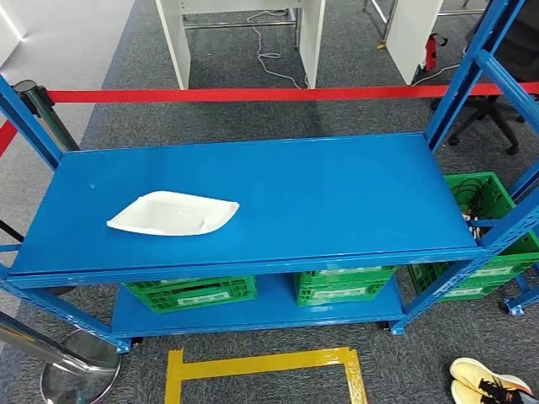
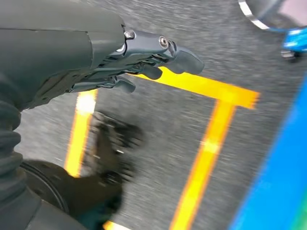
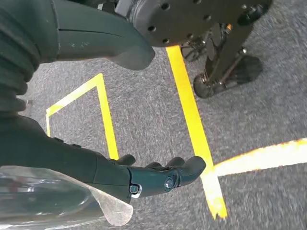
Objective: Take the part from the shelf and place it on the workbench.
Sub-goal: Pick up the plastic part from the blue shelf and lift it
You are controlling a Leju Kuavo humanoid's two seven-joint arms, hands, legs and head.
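A white part [image 1: 173, 214] lies flat on the top board of a blue shelf [image 1: 330, 194], toward the left side. It is shaped a bit like a little boat, with a pointed end toward the right. Nothing is touching it. Under the top board, on the lower board, sit 2 green crates [image 1: 190, 293], and another green crate [image 1: 489, 202] with dark cables in it sits on top of one more crate to the right of the shelf. A red tape [image 1: 254, 94] stretches across behind the shelf. On the grey carpet in front of the shelf there is a box drawn in yellow tape [image 1: 260, 364]. A yellow shoe [image 1: 486, 383] peeks in at the bottom right corner, and a shiny metal post base [image 1: 79, 370] stands at the bottom left. The left robot hand [image 2: 145, 67] hangs over the carpet near the yellow tape, with its fingers stretched out, a little apart, and nothing in them. The right robot hand [image 3: 159, 175] also hangs over the carpet and yellow tape, fingers stretched out and holding nothing.
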